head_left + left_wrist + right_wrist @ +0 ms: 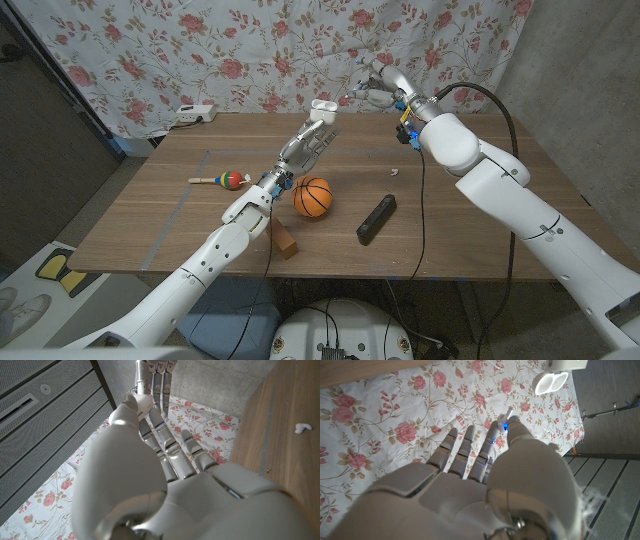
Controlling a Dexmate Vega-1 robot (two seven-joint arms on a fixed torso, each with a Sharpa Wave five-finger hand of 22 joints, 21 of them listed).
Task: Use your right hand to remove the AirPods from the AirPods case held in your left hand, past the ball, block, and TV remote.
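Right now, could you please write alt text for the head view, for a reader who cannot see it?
Over a wooden table, the left hand holds up an open white AirPods case, while the right hand is raised beside it. An orange ball, wooden block and black TV remote lie nearer.

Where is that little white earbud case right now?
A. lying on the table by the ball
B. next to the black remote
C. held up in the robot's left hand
C: the open AirPods case sits at the raised fingertips of the left hand, above the table.
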